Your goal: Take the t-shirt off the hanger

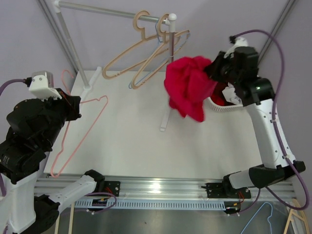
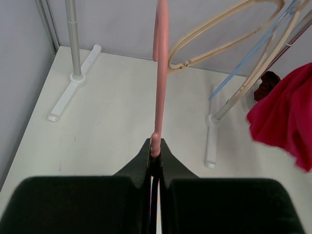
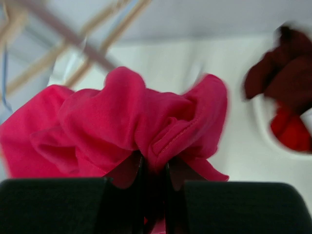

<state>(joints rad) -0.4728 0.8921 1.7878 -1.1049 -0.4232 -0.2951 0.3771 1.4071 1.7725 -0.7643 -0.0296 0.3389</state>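
Your right tool [image 3: 153, 168] is clamped on the bunched red t-shirt [image 1: 187, 87], which hangs in the air over the table [image 1: 131, 141], just beside the rack post [image 1: 164, 119] and near the white basket [image 1: 222, 108]. Your left tool [image 2: 155, 152] is pinched shut on the bare pink hanger [image 2: 159, 73], well apart from the t-shirt.

White table [image 1: 131, 141], rack feet [image 1: 92, 80] on it; basket [image 1: 224, 110] at rt edge
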